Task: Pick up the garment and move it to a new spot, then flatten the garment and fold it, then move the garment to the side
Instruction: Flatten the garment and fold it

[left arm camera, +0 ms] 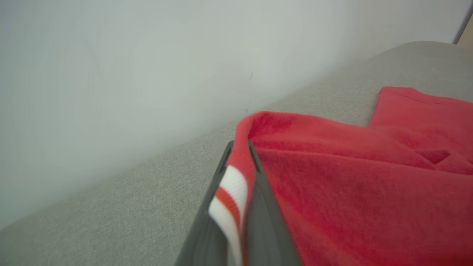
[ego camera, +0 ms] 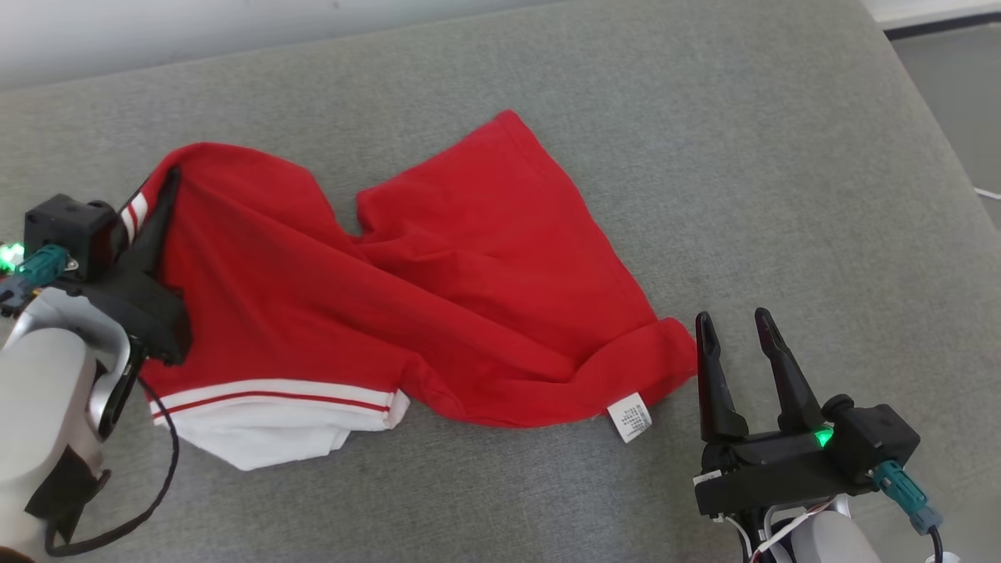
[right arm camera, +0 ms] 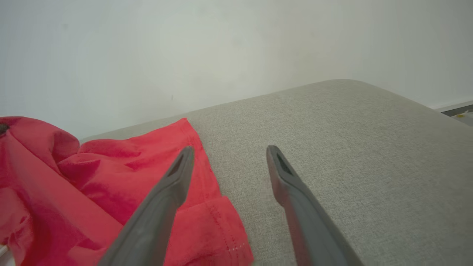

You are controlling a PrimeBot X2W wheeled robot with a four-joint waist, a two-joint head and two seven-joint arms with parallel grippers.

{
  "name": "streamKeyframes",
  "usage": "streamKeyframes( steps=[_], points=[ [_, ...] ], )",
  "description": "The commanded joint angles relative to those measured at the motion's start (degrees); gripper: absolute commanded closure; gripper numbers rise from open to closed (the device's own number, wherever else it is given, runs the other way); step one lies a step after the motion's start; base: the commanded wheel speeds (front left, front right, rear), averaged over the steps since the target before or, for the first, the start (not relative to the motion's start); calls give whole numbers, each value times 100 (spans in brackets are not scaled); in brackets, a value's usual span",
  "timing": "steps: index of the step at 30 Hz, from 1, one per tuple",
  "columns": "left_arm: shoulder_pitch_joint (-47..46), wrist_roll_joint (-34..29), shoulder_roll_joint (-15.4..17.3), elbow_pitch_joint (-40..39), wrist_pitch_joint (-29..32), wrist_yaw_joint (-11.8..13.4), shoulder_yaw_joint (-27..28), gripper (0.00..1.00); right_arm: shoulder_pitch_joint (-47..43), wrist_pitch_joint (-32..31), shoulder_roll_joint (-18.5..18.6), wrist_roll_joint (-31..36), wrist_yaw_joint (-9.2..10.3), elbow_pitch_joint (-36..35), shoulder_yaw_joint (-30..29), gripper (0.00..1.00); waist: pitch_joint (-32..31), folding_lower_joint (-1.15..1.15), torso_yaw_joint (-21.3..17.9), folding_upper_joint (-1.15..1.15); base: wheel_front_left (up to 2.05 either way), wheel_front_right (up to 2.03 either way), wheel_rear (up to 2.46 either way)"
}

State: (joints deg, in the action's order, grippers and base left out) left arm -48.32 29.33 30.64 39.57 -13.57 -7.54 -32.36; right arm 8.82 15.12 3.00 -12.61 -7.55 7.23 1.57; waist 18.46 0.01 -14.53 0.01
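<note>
A red soft-fabric sports shirt [ego camera: 438, 313] lies crumpled and spread on the grey fabric-covered bench [ego camera: 704, 156], in the left and middle part of it. Its white panel [ego camera: 258, 434], which has a thin red stripe along its edge, is at the near left. A small white care label [ego camera: 630, 417] sticks out at the near right hem. The left tool [ego camera: 166, 188] is clenched on the far left corner of the shirt. In the left wrist view, the white and red striped trim [left arm camera: 231, 192] is pinched between the two dark fingers, and the fabric there is lifted a little into a fold. The right tool [ego camera: 733, 320] is released, with its two fingers spread apart. It is at the near right, just beside the right hem of the shirt, and it grasps nothing. If its left finger touches the hem, I cannot tell. Behind the far edge of the bench stands a pale plain wall [left arm camera: 111, 92].
</note>
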Motion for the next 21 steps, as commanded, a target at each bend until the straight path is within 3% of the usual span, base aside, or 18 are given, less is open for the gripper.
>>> streamKeyframes(
  steps=[1,3,8,15,21],
  points=[
    [-22,78,-4,77,-43,10,-14,100,52,4,-24,-23,13,8,20,0,62,-1,-77,-1,0,0,0],
    [-78,40,-31,231,-106,10,-24,0,52,4,-24,-27,13,20,8,0,42,-1,-75,-1,0,0,0],
    [1,-7,-121,215,-168,15,132,0,-3,4,-23,-19,13,24,-33,0,-118,-1,48,-1,0,0,0],
    [792,-236,-253,-995,-163,259,1085,0,-160,4,-22,66,13,11,-111,0,-509,-1,339,-1,0,0,0],
    [1829,-579,-565,-1955,-164,399,1859,0,-349,4,-22,143,13,17,-212,0,-881,-1,632,-1,0,0,0]
  ],
)
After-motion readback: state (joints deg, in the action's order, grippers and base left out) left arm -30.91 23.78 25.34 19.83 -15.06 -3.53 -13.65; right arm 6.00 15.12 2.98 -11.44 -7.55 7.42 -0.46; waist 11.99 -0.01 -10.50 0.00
